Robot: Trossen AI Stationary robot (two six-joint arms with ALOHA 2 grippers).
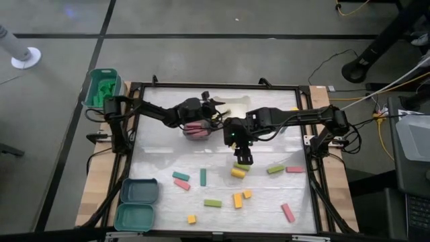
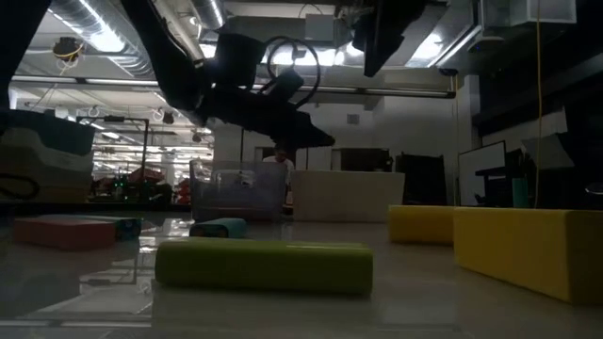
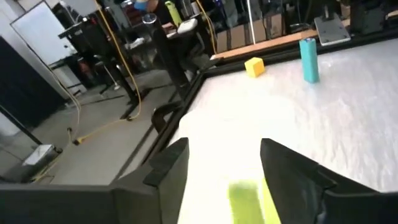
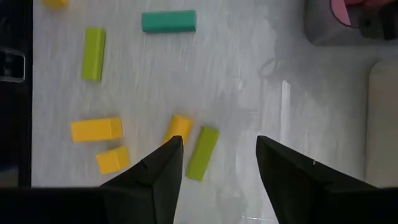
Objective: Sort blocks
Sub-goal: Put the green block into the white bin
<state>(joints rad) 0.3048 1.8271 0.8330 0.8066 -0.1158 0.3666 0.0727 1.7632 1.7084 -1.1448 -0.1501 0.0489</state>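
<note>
Pink, light green, yellow and teal blocks lie flat on the white table, among them a yellow block [image 1: 238, 173] and a light green block [image 1: 243, 166] side by side. My right gripper [image 1: 242, 156] [image 4: 214, 165] hangs open high above this pair [image 4: 178, 128] [image 4: 202, 152], pointing down. My left gripper [image 1: 209, 107] [image 3: 224, 180] is open over the far middle of the table, by a grey tray [image 1: 197, 132] that holds pink blocks. A light green block [image 3: 244, 200] shows between its fingers. My left gripper has the light green block [image 3: 244, 200] in the gap between its spread fingers, close beside one finger [image 3: 292, 180]. I cannot tell whether it touches the block.
A white tray [image 1: 233, 106] sits at the far middle. Two teal trays [image 1: 139, 190] [image 1: 134, 216] stand at the near left corner. A green bin [image 1: 102, 87] hangs off the far left corner. Loose blocks are scattered over the near half, such as pink [image 1: 287, 212] and teal [image 1: 203, 177].
</note>
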